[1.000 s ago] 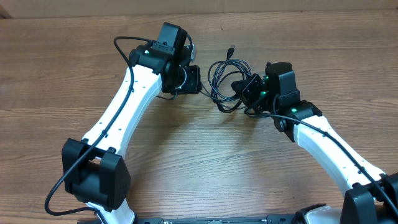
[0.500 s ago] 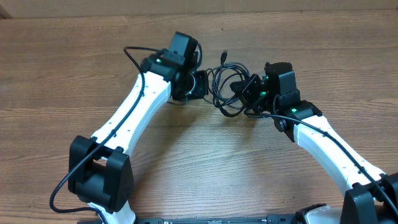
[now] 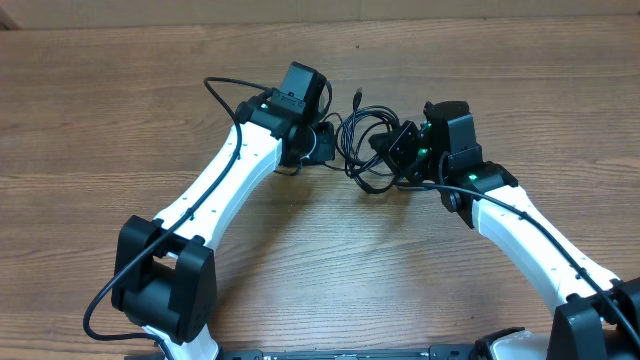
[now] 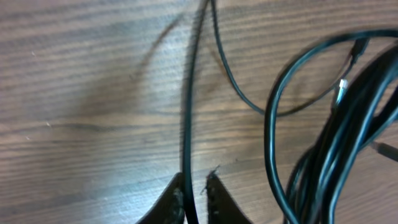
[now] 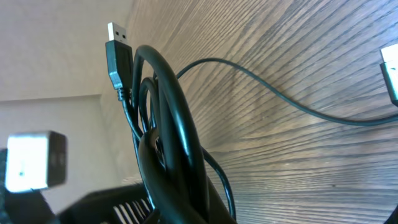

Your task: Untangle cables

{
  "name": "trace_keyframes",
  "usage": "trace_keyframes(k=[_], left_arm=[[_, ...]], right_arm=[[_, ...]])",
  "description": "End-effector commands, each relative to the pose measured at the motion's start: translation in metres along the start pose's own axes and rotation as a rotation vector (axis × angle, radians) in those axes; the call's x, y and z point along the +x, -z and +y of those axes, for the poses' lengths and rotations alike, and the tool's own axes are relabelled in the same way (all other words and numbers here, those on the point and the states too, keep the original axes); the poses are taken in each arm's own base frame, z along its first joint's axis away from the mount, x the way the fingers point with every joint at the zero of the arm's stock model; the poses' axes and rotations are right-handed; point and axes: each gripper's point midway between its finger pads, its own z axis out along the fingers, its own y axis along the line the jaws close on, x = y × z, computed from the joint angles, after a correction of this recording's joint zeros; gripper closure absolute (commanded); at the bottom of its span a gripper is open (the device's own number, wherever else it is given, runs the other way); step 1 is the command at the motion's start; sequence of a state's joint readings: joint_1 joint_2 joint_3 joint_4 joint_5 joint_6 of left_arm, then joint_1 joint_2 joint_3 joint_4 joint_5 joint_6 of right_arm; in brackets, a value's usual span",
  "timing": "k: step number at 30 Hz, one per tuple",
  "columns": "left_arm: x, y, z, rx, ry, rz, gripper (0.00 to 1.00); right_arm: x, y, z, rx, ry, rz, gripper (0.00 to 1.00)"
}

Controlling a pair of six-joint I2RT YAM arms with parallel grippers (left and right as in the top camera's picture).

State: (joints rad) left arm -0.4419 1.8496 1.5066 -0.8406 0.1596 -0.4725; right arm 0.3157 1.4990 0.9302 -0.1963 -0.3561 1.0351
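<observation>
Overhead, thin black cables (image 3: 362, 152) hang tangled above the grained wooden table (image 3: 300, 260), hiding both arms' fingertips. Left wrist: the left gripper (image 4: 194, 198) pinches one smooth strand. Right wrist: the right gripper (image 3: 398, 148), mostly cut off, clenches blurred glossy loops beside a USB plug (image 5: 117, 46).

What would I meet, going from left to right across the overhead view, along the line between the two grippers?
left arm → left gripper → cables → right gripper → right arm
</observation>
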Motion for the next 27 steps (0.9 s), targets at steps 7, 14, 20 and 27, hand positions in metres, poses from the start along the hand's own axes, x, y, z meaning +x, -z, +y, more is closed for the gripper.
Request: trace_keyframes(k=[7,14,20,27], left_arm=[[-0.030,0.033,-0.022,0.284,-0.264,-0.049,0.57],[-0.023,0.036,-0.042,0.363,-0.294,-0.033,0.46],[-0.006,0.029,-0.058,0.344,-0.329,-0.003,0.47],[0.009,0.013,-0.053,0.185,-0.338,0.012,0.48]], right_arm=[[0.000,0.003,0.000,0.014,0.145,0.009,0.96],[0.000,0.003,0.000,0.014,0.144,0.011,0.96],[0.000,0.003,-0.001,0.017,0.143,0.012,0.96],[0.002,0.003,-0.004,0.030,0.136,0.021,0.96]])
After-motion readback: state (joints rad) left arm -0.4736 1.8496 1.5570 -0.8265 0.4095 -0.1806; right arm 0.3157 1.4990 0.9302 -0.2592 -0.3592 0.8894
